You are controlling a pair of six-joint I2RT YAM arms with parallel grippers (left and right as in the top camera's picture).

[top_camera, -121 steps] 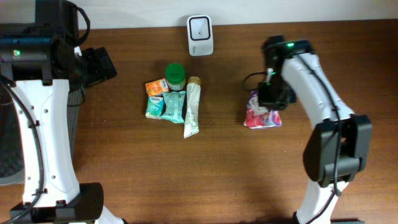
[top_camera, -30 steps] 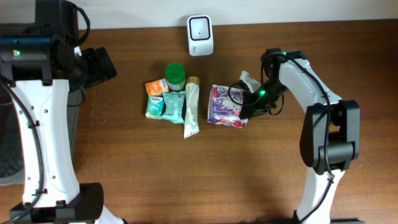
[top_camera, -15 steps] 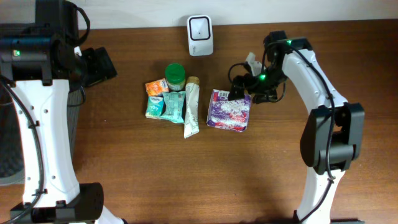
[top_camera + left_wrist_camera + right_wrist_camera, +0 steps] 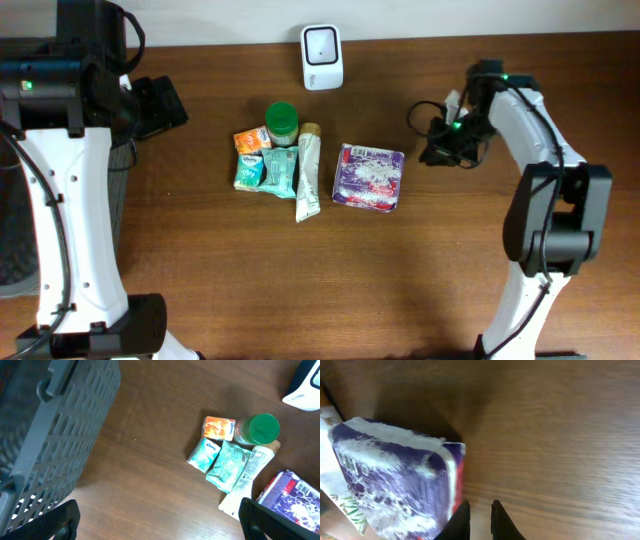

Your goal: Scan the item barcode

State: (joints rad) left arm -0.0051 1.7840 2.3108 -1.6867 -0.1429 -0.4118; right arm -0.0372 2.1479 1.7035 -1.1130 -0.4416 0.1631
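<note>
Purple packet (image 4: pixel 369 178) let go a moment ago: it lies flat at 5 o'clock from the scanner (image 4: pixel 322 43), just beside the tube (image 4: pixel 309 180). Right gripper (image 4: pixel 440 152) has backed off to the packet's 2 o'clock, fingers nearly together, empty. Left gripper (image 4: pixel 160 527) spread wide, idle. Probably this item's turn is over

Purple-and-white mottled packet (image 4: pixel 369 178), green-capped jar (image 4: pixel 282 120)

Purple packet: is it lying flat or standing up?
Lying flat: the purple packet rests on the table, wide printed face up, beside the tube.
</note>
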